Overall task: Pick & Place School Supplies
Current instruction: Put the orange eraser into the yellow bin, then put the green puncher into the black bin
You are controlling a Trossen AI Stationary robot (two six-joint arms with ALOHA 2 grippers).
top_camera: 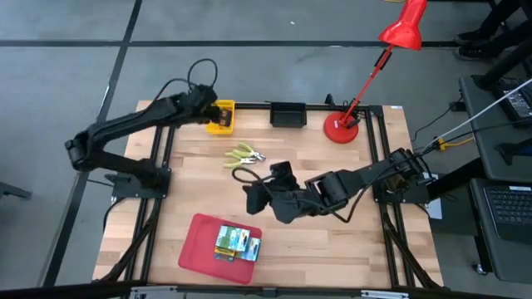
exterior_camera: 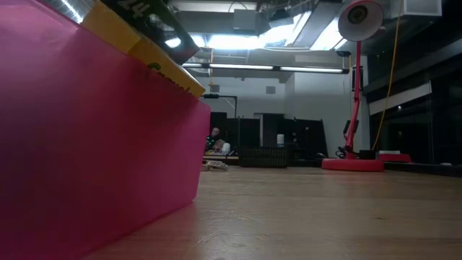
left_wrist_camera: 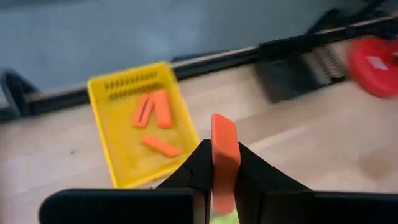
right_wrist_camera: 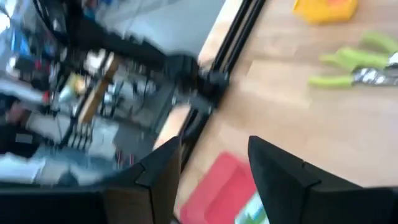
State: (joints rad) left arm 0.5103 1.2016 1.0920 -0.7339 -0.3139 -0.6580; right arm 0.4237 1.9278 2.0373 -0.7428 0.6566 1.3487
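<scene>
My left gripper is shut on a thumb-sized orange piece and hovers by the near edge of a yellow basket at the table's far left. Three more orange pieces lie in that basket. My right gripper is open over the table's middle and touches nothing. Slim yellow-green implements with metal tips lie flat on the wood. Green-and-yellow boxes rest in the red tray. My left gripper pinches the orange piece between its two fingers, gripping its lower part. The piece's upper end sticks out past the fingertips. It is lifted clear, above the wood beside the basket.
A red desk lamp stands on its round base at the far right. A black holder sits at the far edge. In the low view the red tray fills the left. Bare wood lies at the near right.
</scene>
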